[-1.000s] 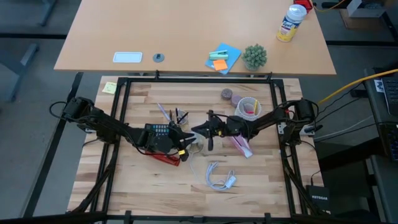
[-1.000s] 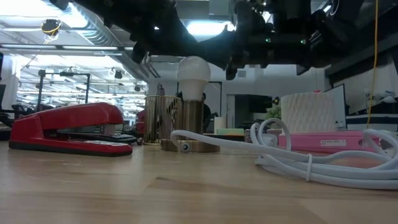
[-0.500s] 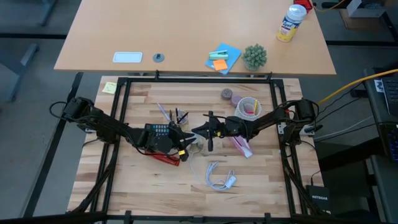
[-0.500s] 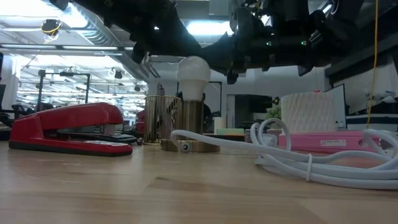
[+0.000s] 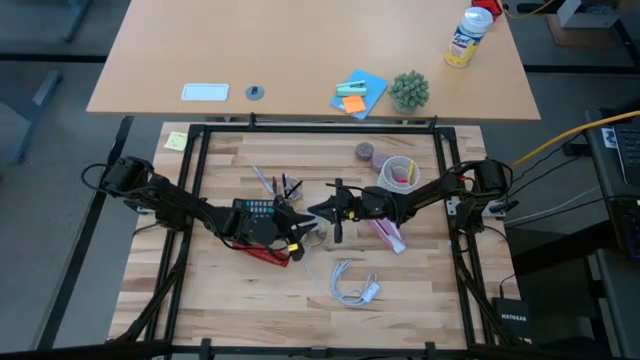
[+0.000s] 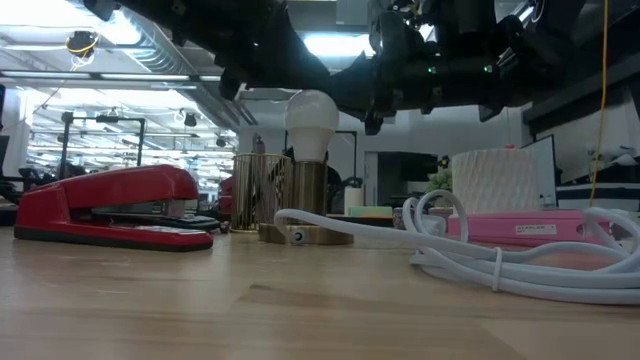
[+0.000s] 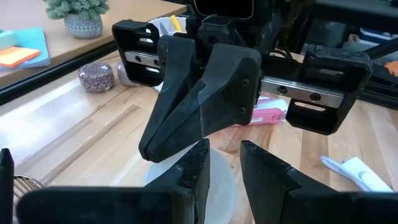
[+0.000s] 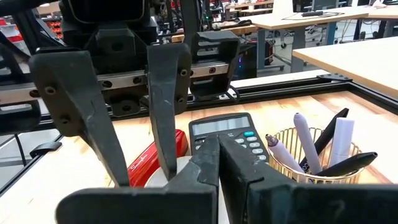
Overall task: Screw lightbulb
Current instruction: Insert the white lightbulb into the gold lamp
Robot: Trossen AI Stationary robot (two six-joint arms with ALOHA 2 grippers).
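The frosted-white lightbulb [image 6: 310, 115] stands upright with its screw end in a brass socket [image 6: 308, 190] on a round base, mid-table [image 5: 313, 232]. My left gripper [image 5: 298, 226] comes from the left. It is open, with its fingers above the bulb's top [image 7: 221, 186]. My right gripper [image 5: 322, 215] comes from the right. It is shut and empty [image 8: 219, 155], its tip just above and beside the bulb. In the low view both grippers hang over the bulb. My left gripper's open fingers [image 7: 193, 168] are above the bulb's top, coming from the table's left. I cannot tell whether they touch it.
A red stapler [image 6: 105, 205] and a calculator [image 5: 255, 210] lie left of the socket. A wire pen cup [image 6: 255, 190] stands behind it. A looped white cable [image 5: 350, 283] lies toward the near edge. A pink box [image 6: 520, 228] and a white cup [image 5: 400, 172] are on the right.
Both grippers have shifted slightly over the bulb. The bulb has stayed upright in its socket.
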